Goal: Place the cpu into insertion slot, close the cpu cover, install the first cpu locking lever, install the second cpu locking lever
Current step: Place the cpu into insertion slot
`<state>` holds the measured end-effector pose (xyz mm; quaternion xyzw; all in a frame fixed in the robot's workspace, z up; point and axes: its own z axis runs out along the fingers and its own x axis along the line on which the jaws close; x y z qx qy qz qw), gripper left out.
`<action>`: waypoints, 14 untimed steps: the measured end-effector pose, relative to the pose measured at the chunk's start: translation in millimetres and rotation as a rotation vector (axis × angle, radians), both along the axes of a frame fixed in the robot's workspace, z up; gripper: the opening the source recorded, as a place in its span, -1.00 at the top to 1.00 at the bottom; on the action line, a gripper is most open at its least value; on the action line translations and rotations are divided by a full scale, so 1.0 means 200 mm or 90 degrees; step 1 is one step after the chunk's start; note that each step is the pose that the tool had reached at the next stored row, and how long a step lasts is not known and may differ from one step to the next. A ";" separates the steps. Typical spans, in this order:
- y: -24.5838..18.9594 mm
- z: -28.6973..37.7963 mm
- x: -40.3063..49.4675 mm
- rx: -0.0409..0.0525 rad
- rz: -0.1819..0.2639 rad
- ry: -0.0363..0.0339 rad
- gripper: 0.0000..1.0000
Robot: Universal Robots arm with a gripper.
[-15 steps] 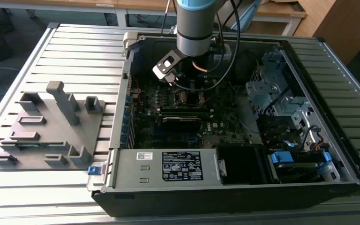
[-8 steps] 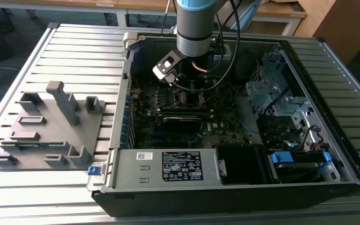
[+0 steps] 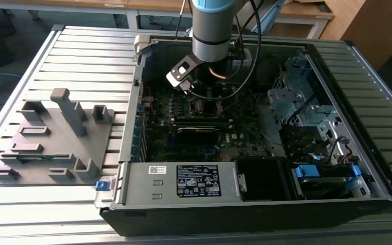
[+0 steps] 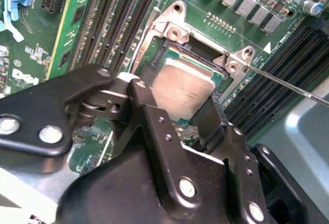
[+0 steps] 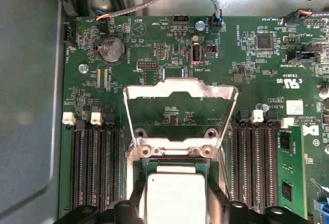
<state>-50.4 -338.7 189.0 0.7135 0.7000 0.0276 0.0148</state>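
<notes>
In the exterior view the arm reaches down from twelve o'clock into an open computer case lying on a slatted metal surface. Its end effector sits toward eleven o'clock from the case's middle. A grey fixture lies at nine o'clock from the case, well apart from the work, and a labelled power supply box fills the case's six o'clock edge. In both wrist views the end effector is clamped on the cpu: its black fingers press against two opposite edges of the chip, whose dull silver top shows between them. The cpu is right at the insertion slot on the green motherboard; whether it is fully seated I cannot tell. In the first wrist view the cpu cover stands swung open on its hinge just beside the slot, board showing through its cut-out middle. In the second wrist view a thin locking lever juts away from the socket's corner, unlatched. Long black memory slots run along both sides of the socket.
</notes>
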 end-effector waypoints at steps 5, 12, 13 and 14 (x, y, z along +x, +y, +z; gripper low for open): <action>-0.001 0.002 -0.001 -0.0009 0.000 0.0007 -0.34; -0.001 0.030 -0.001 -0.0009 0.000 0.0006 -0.34; -0.001 0.038 -0.001 -0.0008 0.000 0.0006 -0.34; -0.001 0.047 -0.001 -0.0009 0.000 0.0007 -0.34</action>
